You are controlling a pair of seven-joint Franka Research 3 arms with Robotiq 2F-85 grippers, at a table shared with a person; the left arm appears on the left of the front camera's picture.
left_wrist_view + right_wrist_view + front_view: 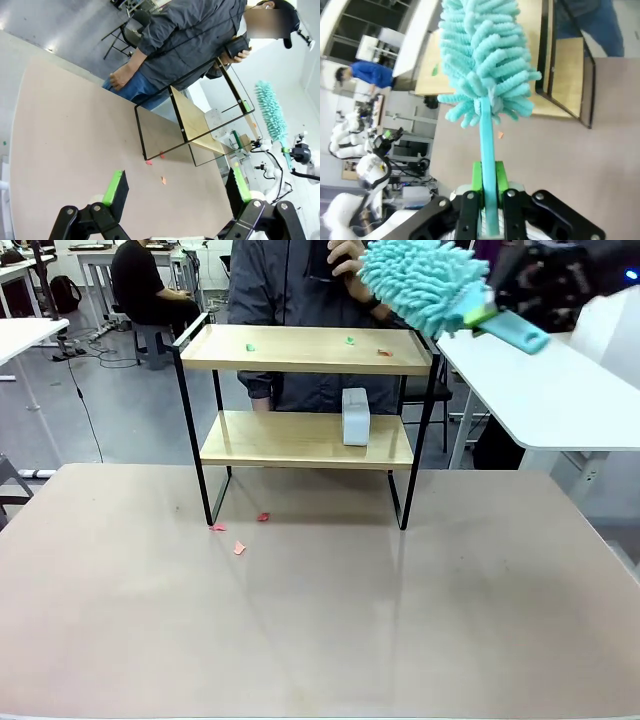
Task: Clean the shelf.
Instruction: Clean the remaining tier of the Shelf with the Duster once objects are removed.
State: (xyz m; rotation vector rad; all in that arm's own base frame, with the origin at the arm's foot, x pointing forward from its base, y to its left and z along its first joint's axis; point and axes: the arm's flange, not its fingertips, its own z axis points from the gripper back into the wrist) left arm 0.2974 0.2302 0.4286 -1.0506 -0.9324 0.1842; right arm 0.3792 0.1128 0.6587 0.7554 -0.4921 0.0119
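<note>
While the right gripper [489, 177] clamps the duster [425, 280]: we lower its head onto the shelf [300, 362] below it.
Scraps [384, 352]: we sweep them off.
Left gripper [177, 186]: released.

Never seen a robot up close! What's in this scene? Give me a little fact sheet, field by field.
Shelf: two wooden boards on a black frame, on the table
Top board: small green and red scraps
Lower board: a white box
Table: pink scraps near the shelf's left foot
Right gripper: shut on a teal duster by its handle, raised over the top board's right end
Left gripper: open, empty
Person: standing behind the shelf
</note>
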